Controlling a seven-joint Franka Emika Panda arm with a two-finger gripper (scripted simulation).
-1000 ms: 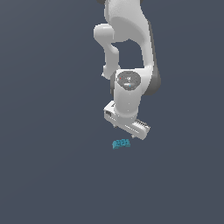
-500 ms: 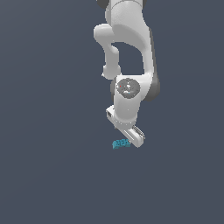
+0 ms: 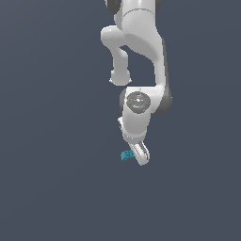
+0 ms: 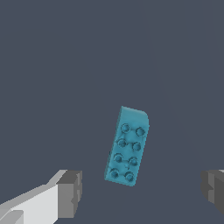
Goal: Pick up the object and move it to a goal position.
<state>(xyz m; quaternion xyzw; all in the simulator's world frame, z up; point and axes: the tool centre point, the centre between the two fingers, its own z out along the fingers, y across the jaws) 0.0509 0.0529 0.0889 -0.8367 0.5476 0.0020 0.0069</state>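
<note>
The object is a small teal-blue oblong block with studs on top (image 4: 127,146). It lies flat on the dark grey floor (image 4: 52,65). In the exterior view the block (image 3: 126,155) peeks out just to the left of the white gripper (image 3: 140,157), which hangs low over it. In the wrist view the gripper (image 4: 142,192) is open, with one grey fingertip (image 4: 70,193) on each side of the block's near end. The fingers are apart from the block and touch nothing.
The white arm (image 3: 136,56) reaches down from the top of the exterior view. The dark grey floor (image 3: 52,179) spreads around it with no other objects in view.
The arm has swung the hand down and turned it, so the gripper now sits lower and closer over the block. The block has not moved.
</note>
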